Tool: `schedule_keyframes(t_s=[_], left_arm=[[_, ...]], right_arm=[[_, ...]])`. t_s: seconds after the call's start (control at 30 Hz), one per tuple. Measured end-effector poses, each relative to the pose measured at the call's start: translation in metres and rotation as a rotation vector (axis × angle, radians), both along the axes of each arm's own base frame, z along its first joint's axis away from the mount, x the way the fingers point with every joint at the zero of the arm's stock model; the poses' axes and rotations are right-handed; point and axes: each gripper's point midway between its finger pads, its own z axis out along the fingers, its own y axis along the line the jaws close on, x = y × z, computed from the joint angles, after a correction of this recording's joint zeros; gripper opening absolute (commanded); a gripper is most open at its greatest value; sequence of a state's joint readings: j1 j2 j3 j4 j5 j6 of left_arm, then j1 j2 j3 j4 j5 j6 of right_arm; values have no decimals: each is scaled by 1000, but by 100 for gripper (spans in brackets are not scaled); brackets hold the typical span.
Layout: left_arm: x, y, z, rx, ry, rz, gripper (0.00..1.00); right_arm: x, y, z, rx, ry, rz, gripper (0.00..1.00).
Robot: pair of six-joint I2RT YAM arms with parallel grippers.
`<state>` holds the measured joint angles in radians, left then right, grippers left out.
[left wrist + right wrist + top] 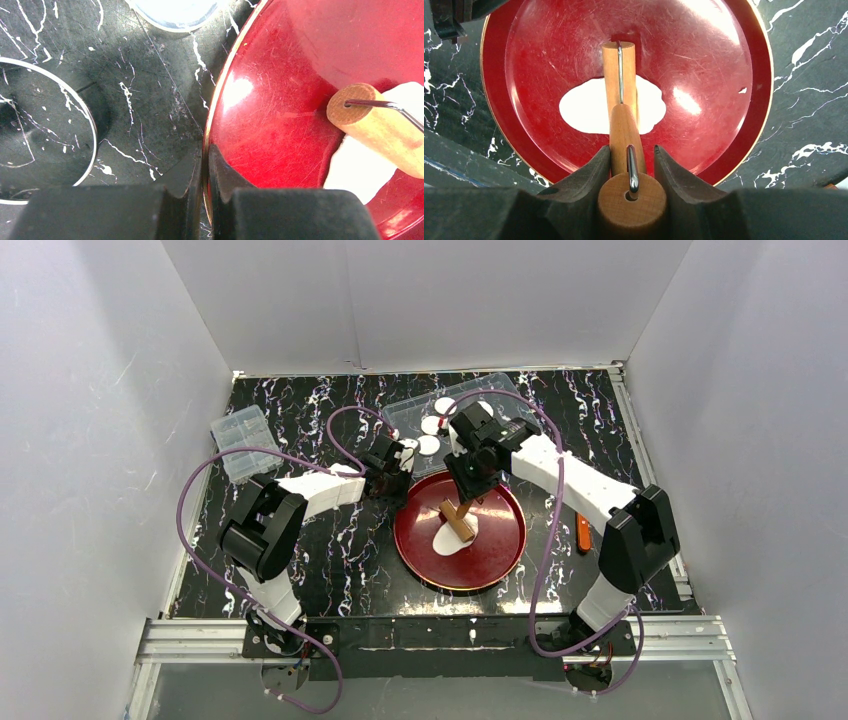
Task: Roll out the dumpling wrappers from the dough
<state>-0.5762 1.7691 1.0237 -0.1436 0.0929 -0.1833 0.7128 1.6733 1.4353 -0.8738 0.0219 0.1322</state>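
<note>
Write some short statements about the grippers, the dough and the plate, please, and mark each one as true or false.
1. The right gripper holds the wooden roller by its handle. True.
2. The dough lies on the black table beside the plate. False: it lies flat on the red plate, under the roller.
3. The left gripper is wide open above the tray. False: it is shut on the left rim of the red plate.
4. Several round white discs lie in the clear tray behind the red plate. True.
</note>
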Motion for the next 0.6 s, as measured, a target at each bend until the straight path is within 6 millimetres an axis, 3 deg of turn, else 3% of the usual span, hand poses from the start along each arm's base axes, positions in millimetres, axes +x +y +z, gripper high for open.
schedule_keyframes(t_s=[0.6], left_arm=[[0, 0, 0, 0, 0, 0, 0]], right_arm=[[9, -24, -7, 143, 64, -137, 1]])
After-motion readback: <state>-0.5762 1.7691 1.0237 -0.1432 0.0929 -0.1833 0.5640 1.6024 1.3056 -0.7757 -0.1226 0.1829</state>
